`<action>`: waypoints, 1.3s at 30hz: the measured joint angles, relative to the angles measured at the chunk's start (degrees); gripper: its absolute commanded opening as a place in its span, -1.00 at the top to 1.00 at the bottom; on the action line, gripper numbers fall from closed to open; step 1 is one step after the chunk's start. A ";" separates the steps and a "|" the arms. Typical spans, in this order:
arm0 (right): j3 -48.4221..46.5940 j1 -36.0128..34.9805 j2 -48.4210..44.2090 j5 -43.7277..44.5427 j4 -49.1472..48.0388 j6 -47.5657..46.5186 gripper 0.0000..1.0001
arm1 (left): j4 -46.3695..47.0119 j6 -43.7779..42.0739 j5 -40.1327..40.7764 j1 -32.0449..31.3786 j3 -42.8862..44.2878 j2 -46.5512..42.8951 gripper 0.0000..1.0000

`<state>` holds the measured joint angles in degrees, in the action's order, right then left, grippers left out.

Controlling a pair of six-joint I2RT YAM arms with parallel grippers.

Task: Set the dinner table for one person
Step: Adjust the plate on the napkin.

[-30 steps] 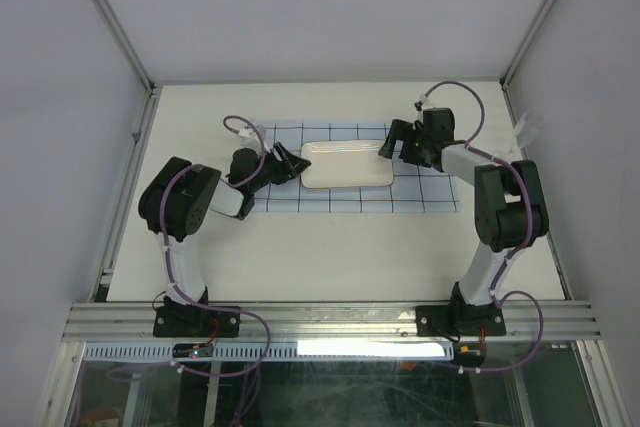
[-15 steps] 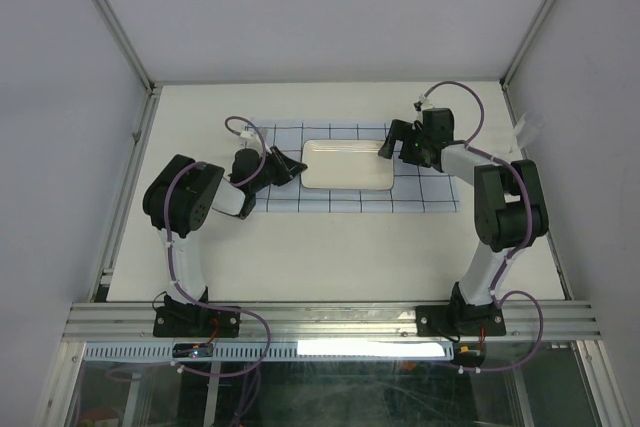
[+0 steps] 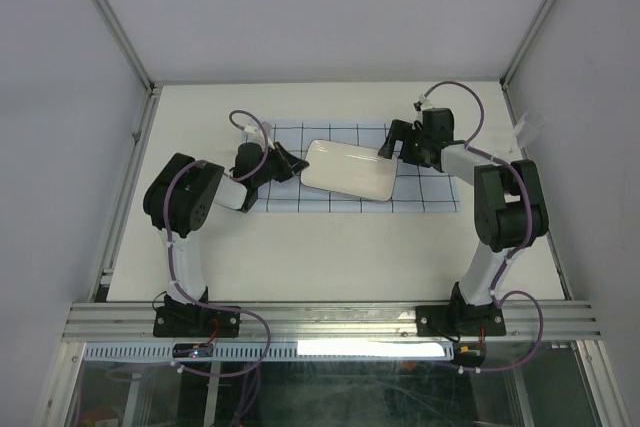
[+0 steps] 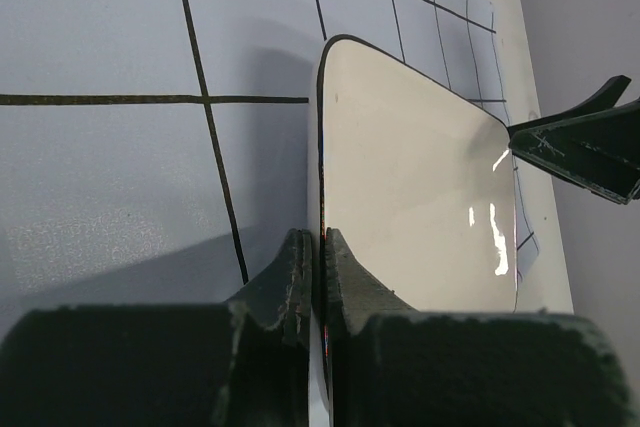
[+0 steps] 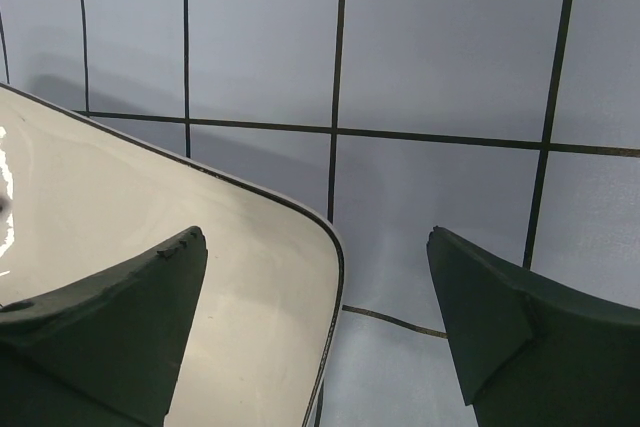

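Setting so far: a pale-blue grid cloth (image 3: 425, 197) lies flat on the cream worktop (image 3: 330, 247), and a white rectangular plate (image 3: 350, 169) rests on the cloth.
Worktop: it fills the space between the aluminium rails, with the cloth in its far half between the two arms.
Plate position: it sits askew to the grid lines, its right end nearer the arm bases than its left. The left wrist view shows a shadow under the left end, so that end looks raised off the cloth, though this is not certain.
Left pincer (image 4: 320, 247): the fingers are pressed together on the plate's left rim, clamping it.
Right pincer (image 5: 315, 237): the jaws stand wide apart around the plate's right corner, one finger over the plate and the other over the cloth, gripping nothing.
Done, by the look of it: cloth spread and plate brought onto it.
Left to do, as a judgement: square the plate to the cloth and let go of it. No cutlery, glass or napkin shows in any view, so the place setting seems under halfway.
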<state>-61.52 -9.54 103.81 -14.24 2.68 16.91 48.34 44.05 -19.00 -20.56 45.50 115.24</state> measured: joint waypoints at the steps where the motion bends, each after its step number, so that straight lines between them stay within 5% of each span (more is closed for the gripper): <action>1: 0.00 0.00 0.00 -0.04 0.00 -0.02 -0.88 | -0.11 -0.09 -0.02 0.02 0.04 0.00 0.89; 4: 0.00 0.00 0.00 -0.11 0.02 -0.11 -0.88 | -0.31 -0.17 0.00 0.02 0.04 0.00 1.00; 6: 0.00 -0.04 0.00 -0.04 0.24 -0.13 -0.80 | -0.31 -0.26 0.02 0.00 0.04 0.00 0.49; 10: 0.17 -0.17 0.00 0.00 0.57 0.39 -0.55 | -0.04 -0.42 -0.35 -0.07 0.11 0.00 0.23; 16: 1.79 -2.49 -0.15 0.35 1.53 1.84 -0.22 | 0.59 -0.37 -0.96 -0.11 0.76 0.00 0.14; 21: 2.12 -4.39 -0.46 2.47 2.49 2.12 -0.01 | 0.66 -0.48 -0.90 -0.02 0.96 0.00 0.17; 27: 2.12 -4.35 -0.59 3.89 3.54 2.25 0.22 | 0.48 -0.63 -0.59 0.00 0.96 0.00 0.53; 39: 1.31 -3.76 -0.74 5.84 5.97 2.89 0.78 | -1.33 -1.11 0.76 0.07 0.96 0.15 0.88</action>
<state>-60.20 -13.30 103.07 -8.40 8.64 19.79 47.00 42.94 -18.24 -20.49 46.46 115.39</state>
